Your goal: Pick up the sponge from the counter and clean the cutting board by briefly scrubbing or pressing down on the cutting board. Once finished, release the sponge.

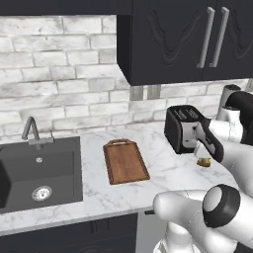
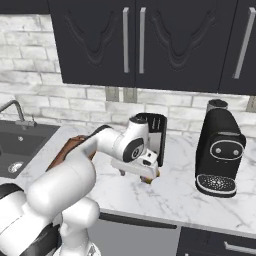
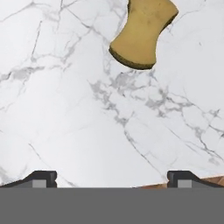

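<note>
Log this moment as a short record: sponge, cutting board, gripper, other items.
sponge: lying on the counter, ahead of the gripper, not held
cutting board: flat on the counter, between sink and toaster, bare
gripper: open, above the counter, nothing between its tips
other items: coffee machine right of the toaster

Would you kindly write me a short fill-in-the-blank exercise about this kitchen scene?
1. The sponge lies on the ____, not on the cutting board.
2. The gripper has its fingers apart and holds ____.
3. In the left base view, the cutting board lies between the toaster and the ____.
4. The black coffee machine stands to the ____ of the toaster in the right base view.

Missing words: counter; nothing; sink; right
</note>
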{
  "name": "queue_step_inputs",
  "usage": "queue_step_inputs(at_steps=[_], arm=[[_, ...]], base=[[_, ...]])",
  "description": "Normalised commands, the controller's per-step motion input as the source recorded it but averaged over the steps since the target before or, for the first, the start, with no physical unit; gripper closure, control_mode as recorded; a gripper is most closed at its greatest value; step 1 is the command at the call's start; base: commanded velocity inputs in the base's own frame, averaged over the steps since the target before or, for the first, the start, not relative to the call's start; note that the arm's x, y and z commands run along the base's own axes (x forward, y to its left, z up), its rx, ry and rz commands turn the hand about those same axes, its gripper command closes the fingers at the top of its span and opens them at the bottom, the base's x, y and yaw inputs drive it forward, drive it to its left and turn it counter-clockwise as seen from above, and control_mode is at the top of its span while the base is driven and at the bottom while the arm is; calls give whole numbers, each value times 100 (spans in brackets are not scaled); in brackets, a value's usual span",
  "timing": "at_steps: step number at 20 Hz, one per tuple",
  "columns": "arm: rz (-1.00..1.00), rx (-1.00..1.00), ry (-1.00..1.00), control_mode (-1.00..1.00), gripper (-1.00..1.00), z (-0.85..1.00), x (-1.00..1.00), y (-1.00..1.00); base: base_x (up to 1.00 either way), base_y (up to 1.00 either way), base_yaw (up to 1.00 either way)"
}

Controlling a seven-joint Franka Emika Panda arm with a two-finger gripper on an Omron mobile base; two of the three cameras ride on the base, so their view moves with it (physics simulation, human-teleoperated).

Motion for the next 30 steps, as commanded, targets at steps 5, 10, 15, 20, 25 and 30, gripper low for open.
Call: queue_step_inputs(at_steps=[5, 10, 15, 20, 25, 30], arm=[[0, 0, 0, -100, -100, -18, 0, 0], [0, 0, 0, -100, -100, -12, 15, -3], [0, 0, 0, -100, -100, 0, 26, -7], [0, 0, 0, -100, -100, -2, 21, -14], [0, 0, 0, -100, -100, -2, 11, -16], [-3, 0, 0, -100, -100, 0, 16, -7]], base=[[0, 0, 0], [0, 0, 0], [0, 0, 0], [0, 0, 0], [0, 0, 0], [0, 0, 0]])
